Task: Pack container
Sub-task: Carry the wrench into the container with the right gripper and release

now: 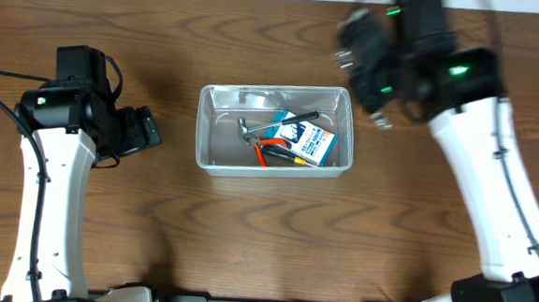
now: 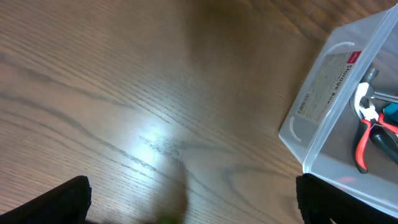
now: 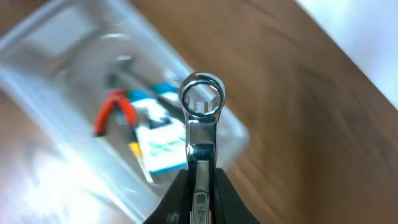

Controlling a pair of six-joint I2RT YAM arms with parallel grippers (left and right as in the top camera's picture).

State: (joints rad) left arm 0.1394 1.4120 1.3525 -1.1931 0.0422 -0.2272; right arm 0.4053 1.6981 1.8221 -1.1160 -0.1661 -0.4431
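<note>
The right pincer (image 3: 200, 180) is clamped tight on a wrench (image 3: 201, 115), whose ring end juts ahead of it. Beyond it, to the left, sits the clear container (image 3: 43, 68) with pliers (image 3: 109, 111) inside. The left pincer (image 2: 193, 208) gapes wide and empty, with the container at its right.

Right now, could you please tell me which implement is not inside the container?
The silver ring-end wrench, clamped in the right tool; the red-handled pliers and the rest lie inside the container.

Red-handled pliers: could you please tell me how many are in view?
1: pliers lying inside the container, beside the blue-and-white box; others could hide beneath it.
</note>
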